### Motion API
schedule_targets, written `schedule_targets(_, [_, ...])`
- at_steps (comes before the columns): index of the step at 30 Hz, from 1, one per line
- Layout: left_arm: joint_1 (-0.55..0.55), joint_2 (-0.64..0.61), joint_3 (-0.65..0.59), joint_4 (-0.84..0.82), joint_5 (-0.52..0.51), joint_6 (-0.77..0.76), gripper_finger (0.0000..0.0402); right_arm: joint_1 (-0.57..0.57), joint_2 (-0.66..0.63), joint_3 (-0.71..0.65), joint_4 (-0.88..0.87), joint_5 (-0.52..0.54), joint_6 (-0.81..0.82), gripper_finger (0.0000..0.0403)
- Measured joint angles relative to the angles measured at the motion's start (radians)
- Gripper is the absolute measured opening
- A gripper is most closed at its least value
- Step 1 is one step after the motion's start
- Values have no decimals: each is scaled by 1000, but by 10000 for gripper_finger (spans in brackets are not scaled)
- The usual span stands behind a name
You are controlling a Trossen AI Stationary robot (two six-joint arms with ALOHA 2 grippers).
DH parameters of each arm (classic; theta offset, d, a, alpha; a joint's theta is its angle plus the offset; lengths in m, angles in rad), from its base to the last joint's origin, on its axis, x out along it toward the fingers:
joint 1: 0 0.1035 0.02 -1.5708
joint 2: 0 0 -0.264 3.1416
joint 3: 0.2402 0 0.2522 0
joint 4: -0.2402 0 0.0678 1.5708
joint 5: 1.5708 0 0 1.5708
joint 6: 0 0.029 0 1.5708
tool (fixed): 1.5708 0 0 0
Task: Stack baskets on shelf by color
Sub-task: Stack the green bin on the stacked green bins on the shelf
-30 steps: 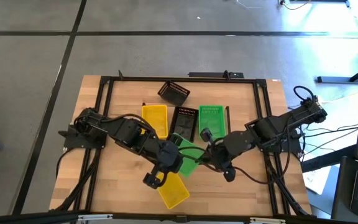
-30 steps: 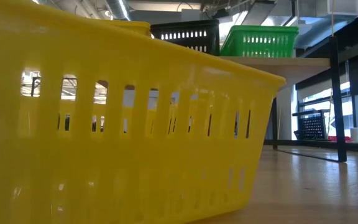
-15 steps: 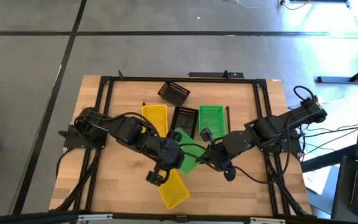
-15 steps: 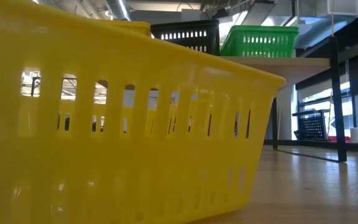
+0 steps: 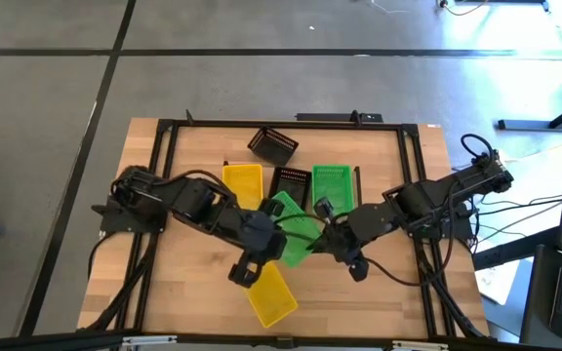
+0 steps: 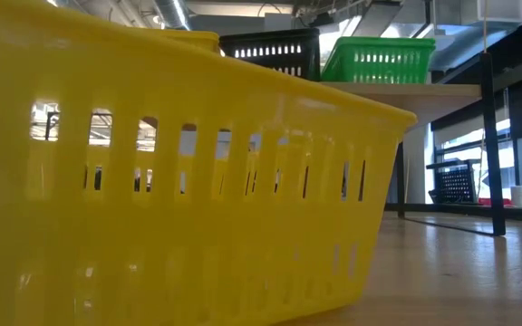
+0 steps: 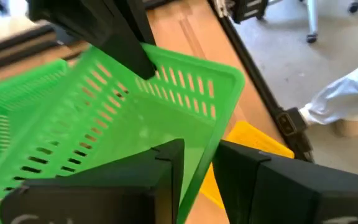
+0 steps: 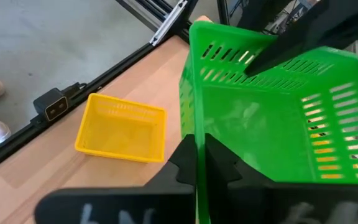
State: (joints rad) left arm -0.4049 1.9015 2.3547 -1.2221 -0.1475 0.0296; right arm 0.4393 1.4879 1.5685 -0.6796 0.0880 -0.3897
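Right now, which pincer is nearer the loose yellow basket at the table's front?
Left. The left pincer, part open at the green basket, sits just beside the loose yellow basket; the right pincer holds the green basket's other rim, farther off.

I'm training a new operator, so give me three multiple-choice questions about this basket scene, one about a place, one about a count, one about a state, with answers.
1. Where is the loose yellow basket?
A. On the shelf
B. On the tabletop near its front edge
C. Inside a black basket

2. How many baskets sit on the shelf?
A. One
B. Three
C. Five

3. How is the green basket between the arms held?
A. By both grippers
B. By neither
C. By the right only

Answers: 1 B, the high view shows it alone on bare wood. 2 B, yellow, black and green stand side by side. 3 C, the right gripper has its jaws shut on its wall; the left gripper's are part open.
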Motion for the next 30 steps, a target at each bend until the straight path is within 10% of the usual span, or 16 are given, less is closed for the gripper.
schedule_targets(12, [-36, -35, 1, 76, -178, 85, 69, -31, 1, 1, -63, 20, 77, 0])
schedule_targets(30, [-95, -102, 1, 80, -494, 67, 69, -32, -76, 1, -357, 375, 482, 0])
